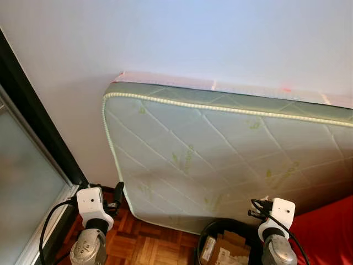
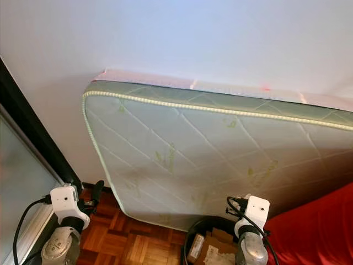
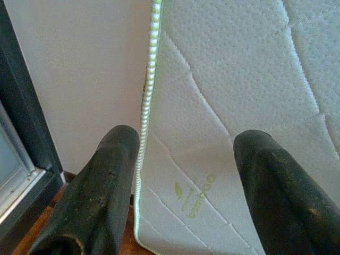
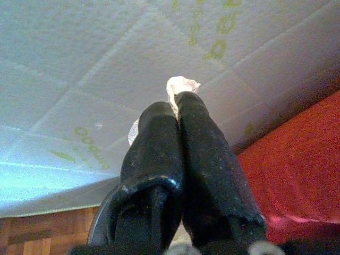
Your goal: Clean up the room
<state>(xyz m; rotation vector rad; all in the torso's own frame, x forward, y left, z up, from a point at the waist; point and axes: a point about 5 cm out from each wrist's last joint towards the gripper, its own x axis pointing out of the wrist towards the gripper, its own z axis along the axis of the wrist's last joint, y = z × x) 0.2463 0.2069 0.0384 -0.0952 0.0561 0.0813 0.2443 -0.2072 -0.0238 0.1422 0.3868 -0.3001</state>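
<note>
Right gripper clenched on white paper scrap, hovering above black bin beside mattress. Bin already holds cardboard bits. Left gripper spread, empty. Drop not yet done, probably more trash left.

Soft daylight from the left, sharp head views, wrist views grainy
</note>
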